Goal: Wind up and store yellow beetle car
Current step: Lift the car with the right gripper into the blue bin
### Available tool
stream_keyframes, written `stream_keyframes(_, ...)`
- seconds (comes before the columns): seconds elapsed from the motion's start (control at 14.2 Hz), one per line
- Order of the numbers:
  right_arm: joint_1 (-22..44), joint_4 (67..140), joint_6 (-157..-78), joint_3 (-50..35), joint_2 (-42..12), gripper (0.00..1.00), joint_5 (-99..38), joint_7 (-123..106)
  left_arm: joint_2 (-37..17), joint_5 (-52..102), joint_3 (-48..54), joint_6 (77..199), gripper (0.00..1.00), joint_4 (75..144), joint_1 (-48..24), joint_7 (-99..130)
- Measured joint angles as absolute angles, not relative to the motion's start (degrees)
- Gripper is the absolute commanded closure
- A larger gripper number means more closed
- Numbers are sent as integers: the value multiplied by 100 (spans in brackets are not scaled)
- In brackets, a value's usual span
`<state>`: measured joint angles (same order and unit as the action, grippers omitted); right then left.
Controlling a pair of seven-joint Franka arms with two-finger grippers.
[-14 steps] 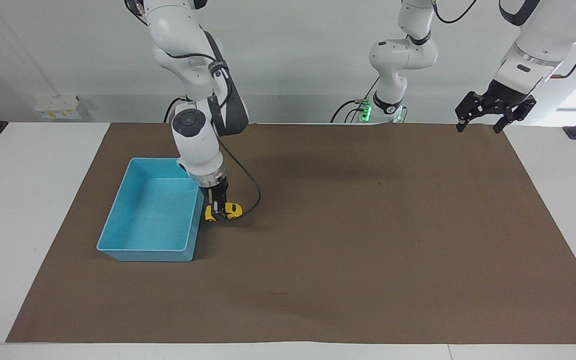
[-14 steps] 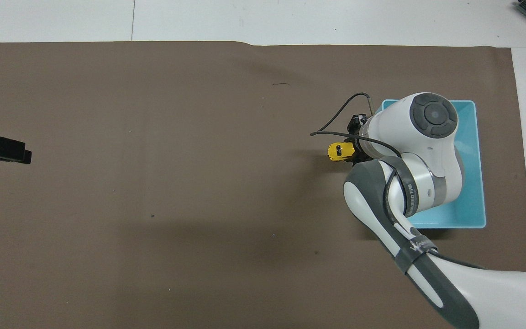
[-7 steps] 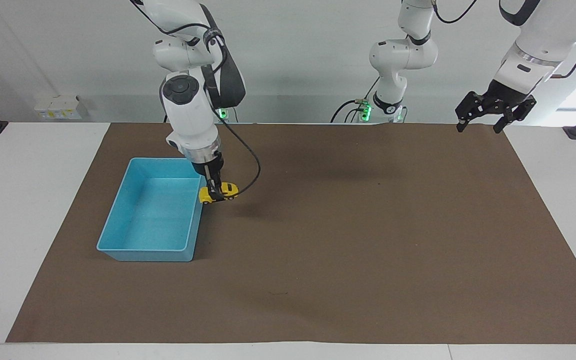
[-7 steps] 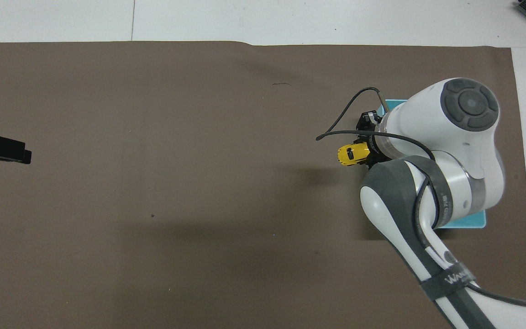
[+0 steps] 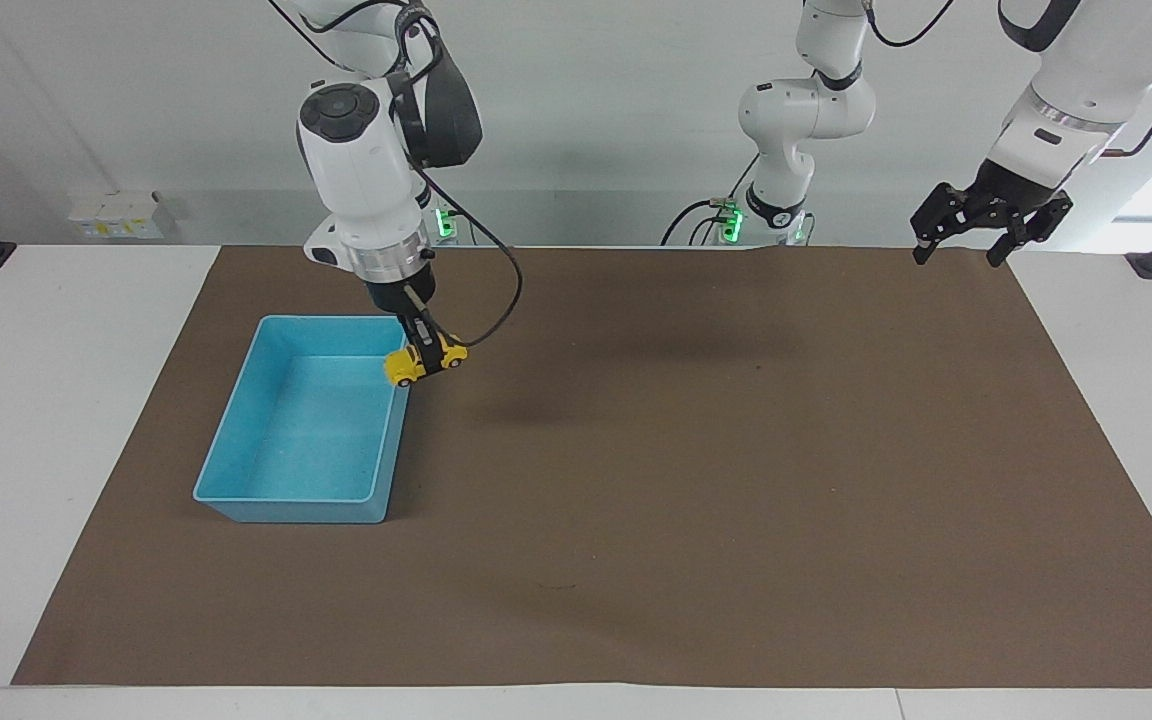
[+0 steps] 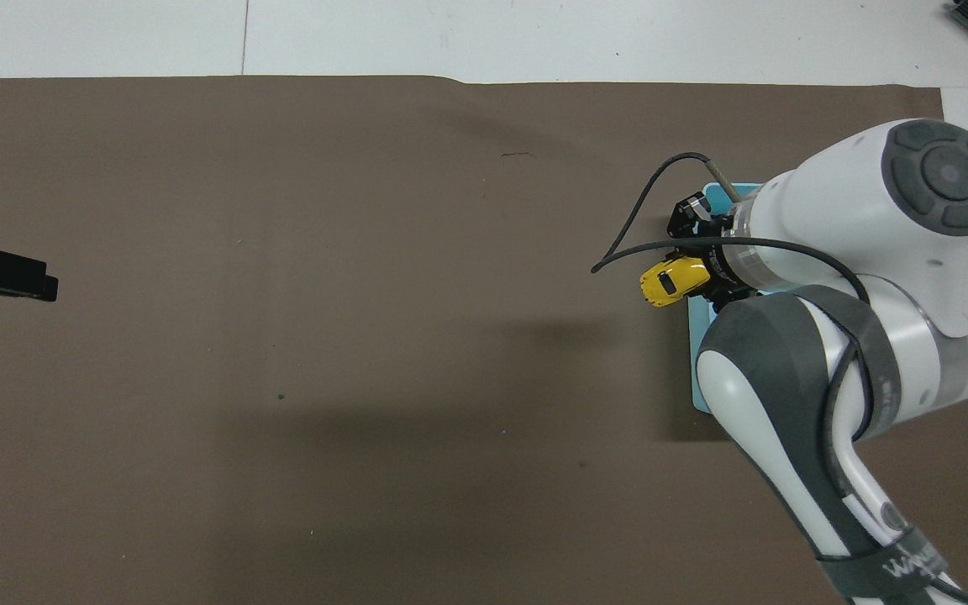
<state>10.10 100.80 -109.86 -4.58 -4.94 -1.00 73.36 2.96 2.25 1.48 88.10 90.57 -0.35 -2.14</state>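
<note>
The yellow beetle car (image 5: 425,362) hangs tilted in the air, gripped by my right gripper (image 5: 423,357), which is shut on it. It hovers over the rim of the blue bin (image 5: 236,470) at the bin's side toward the table's middle. In the overhead view the yellow beetle car (image 6: 670,281) pokes out from under the right arm, which hides most of the blue bin (image 6: 699,370). My left gripper (image 5: 966,248) waits, open and holding nothing, raised over the left arm's end of the brown mat; only its tip (image 6: 1,275) shows in the overhead view.
A brown mat (image 5: 686,450) covers most of the white table. A black cable (image 5: 501,300) loops from the right wrist beside the car. The bin has nothing in it. The left arm's white base (image 5: 796,120) stands at the robots' edge of the table.
My right gripper has lifted the car off the mat and carried it up toward the bin's rim. The left arm has not moved.
</note>
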Motion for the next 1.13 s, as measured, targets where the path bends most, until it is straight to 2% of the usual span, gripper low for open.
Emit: stream_keyframes(1.13,-14,10084,-10183,-387,-302,100,-205,3041,296,225,148,8810,0,9057,-35,-214)
